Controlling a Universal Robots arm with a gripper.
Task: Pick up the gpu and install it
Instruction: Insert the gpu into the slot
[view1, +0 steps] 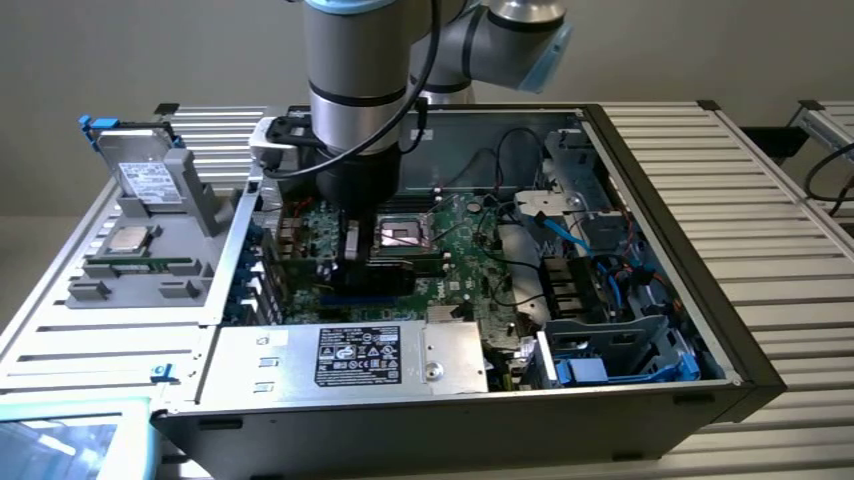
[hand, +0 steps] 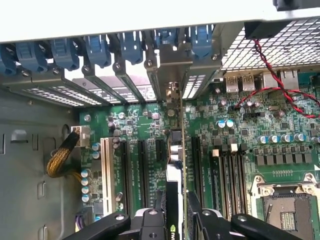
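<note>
The jaws pinch the gpu (hand: 175, 150) (edge-on, face hidden, seating unclear) at the motherboard (hand: 135, 125) slots.

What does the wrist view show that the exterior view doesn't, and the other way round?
The wrist view adds a white expansion slot, a yellow wire bundle and twisted red-and-black wires. The exterior view adds the grey robot arm, the silver power supply with a black label and, on the exterior view's left, a grey parts tray bearing a square silver processor chip. Both share the green motherboard, its empty processor socket, and the gripper shut on the flat black gpu card.
</note>
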